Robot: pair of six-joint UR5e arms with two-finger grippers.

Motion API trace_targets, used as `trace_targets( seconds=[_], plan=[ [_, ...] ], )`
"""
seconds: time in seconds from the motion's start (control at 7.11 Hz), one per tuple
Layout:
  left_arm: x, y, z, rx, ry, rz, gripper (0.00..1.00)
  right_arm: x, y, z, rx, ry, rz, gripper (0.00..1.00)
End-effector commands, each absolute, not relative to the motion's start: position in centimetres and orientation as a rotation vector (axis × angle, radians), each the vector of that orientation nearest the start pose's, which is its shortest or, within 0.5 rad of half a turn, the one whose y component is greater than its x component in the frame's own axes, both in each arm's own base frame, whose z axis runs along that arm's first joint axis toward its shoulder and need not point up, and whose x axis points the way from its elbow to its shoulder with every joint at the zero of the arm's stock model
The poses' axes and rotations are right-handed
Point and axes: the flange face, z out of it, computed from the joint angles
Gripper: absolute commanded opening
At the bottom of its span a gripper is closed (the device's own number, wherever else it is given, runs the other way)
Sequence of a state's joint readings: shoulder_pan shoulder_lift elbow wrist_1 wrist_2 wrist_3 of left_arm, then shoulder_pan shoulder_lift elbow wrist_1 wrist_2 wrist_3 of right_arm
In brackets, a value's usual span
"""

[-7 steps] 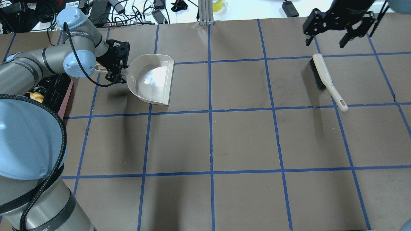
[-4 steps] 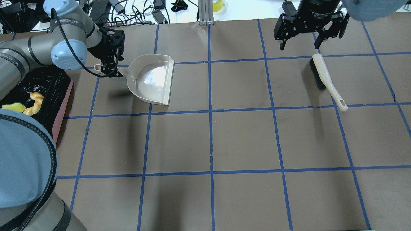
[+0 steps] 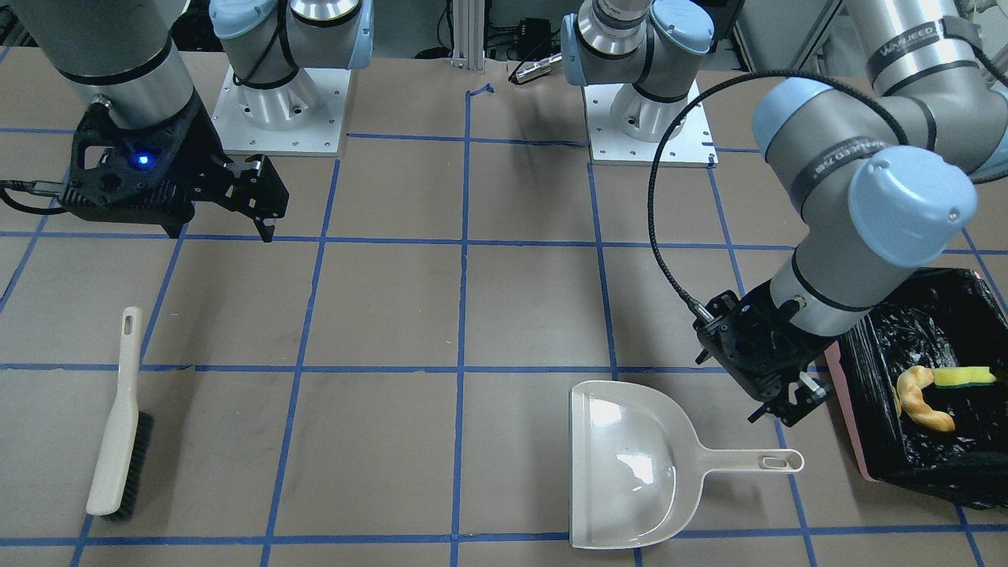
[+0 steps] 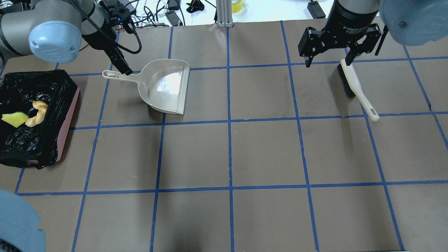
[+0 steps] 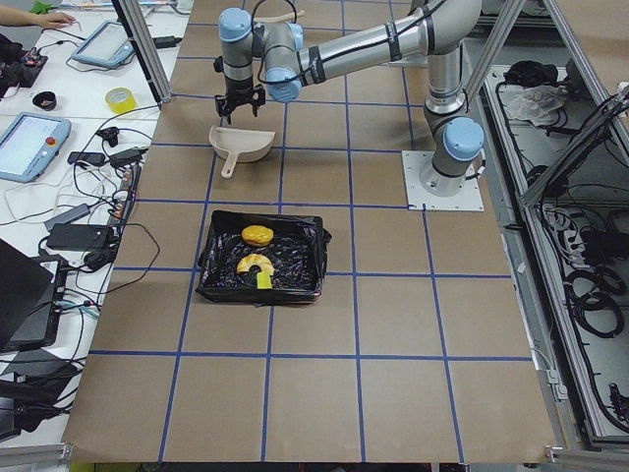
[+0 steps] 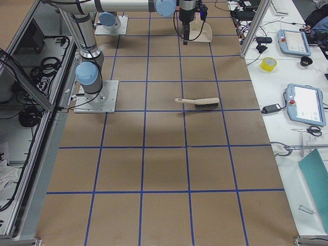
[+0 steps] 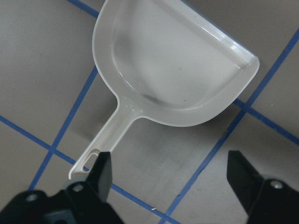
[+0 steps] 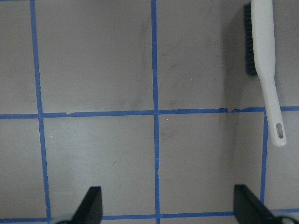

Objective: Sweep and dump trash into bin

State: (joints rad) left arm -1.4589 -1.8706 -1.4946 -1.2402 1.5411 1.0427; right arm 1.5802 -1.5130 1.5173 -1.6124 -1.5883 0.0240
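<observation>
The pink bin (image 4: 68, 115) with its black bag stands at the table's left edge. In it lie the pale crescent slice (image 4: 36, 112) and the yellow-green sponge piece (image 4: 13, 119). The golden-brown lump (image 5: 257, 235) shows only in the exterior left view. The cream dustpan (image 4: 164, 85) lies empty on the table to the right of the bin. My left gripper (image 4: 124, 70) is open and empty, well above the dustpan's handle (image 7: 100, 144). My right gripper (image 4: 328, 62) is open and empty, above the table beside the head of the hand brush (image 4: 355, 87).
The brush (image 3: 118, 425) lies flat on the far right of the table, its handle toward the robot. The table is brown paper with a blue tape grid. Cables and gear lie beyond the far edge (image 4: 147, 10).
My left arm has swung back off the bin, which now shows in full, and its gripper has drawn well up from the dustpan handle. My right gripper has moved left and stays high up near the brush's head.
</observation>
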Motion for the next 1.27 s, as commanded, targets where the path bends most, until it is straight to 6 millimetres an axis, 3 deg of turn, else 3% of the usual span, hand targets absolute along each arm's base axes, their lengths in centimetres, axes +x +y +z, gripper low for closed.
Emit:
trace_targets(
  seconds=[0.0,0.14,0.28,0.56,0.7,0.98,1.12],
  plan=[
    [-7.5,-59.1,44.9,0.951,2.953,-0.169,0.88,13.2,-51.1,48.6,-0.023,3.158,-0.051,1.00],
    [-8.0,-57.4,47.0,0.688,3.035,-0.184,0.90,13.3,-51.0,48.8,-0.065,3.156,-0.058,1.00],
    [-9.7,-55.3,48.9,0.495,3.084,-0.183,1.00,13.3,-50.7,49.2,-0.055,3.159,-0.070,1.00],
    [-11.1,-52.3,52.2,0.384,3.100,-0.211,1.00,13.4,-50.4,49.4,-0.058,3.158,-0.075,1.00],
    [-11.1,-51.8,52.7,0.355,3.104,-0.209,1.00,13.4,-50.5,49.5,-0.057,3.158,-0.077,1.00],
    [-10.9,-52.4,50.8,0.296,3.121,-0.175,1.00,13.3,-50.5,49.5,-0.057,3.168,-0.077,1.00],
    [-10.9,-51.7,51.6,0.289,3.118,-0.191,1.00,13.3,-50.5,49.4,-0.057,3.170,-0.075,1.00]
  ],
)
